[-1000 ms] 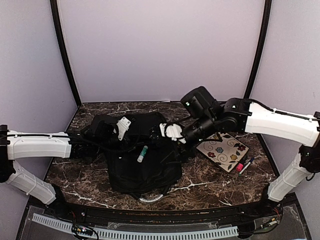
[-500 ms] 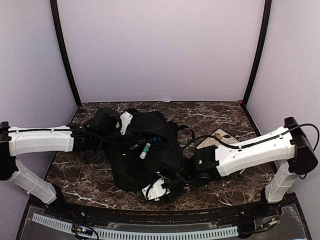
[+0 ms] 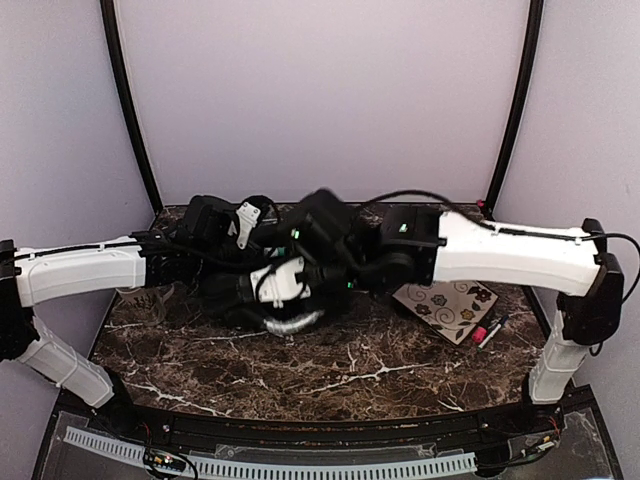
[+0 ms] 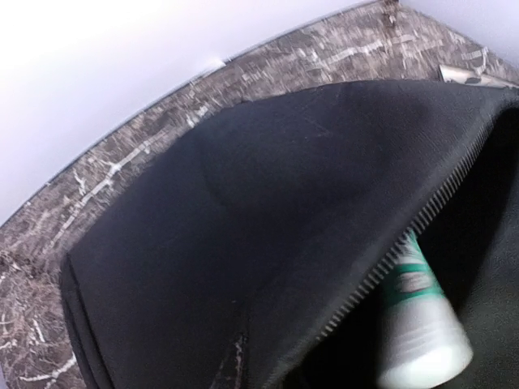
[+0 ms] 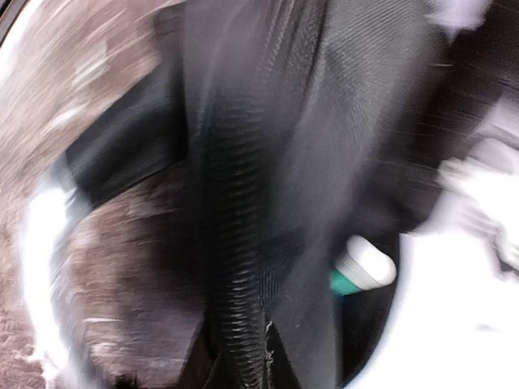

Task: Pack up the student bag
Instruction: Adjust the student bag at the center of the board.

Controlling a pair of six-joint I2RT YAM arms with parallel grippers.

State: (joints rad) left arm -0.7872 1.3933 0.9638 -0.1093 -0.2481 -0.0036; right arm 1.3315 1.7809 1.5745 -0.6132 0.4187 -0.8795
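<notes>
Above the marble table (image 3: 380,370), both arms reach inward; the left gripper (image 3: 245,226) and right gripper (image 3: 280,285) each pinch the student bag (image 3: 225,297) bunched between them.

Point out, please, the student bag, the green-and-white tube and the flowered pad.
student bag (image 4: 203,243): left wrist view, on its outer fabric panel.
green-and-white tube (image 4: 418,328): left wrist view, on its white body.
flowered pad (image 3: 452,303): top external view, middle of its cover.

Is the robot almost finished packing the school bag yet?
Not nearly. Looks done: a green-and-white tube is partly tucked under the zipper edge of the student bag. In hand: left end effector and right end effector look clamped on the bag, bunching it. To do: flowered notebook and pink marker lie outside on the table.
</notes>
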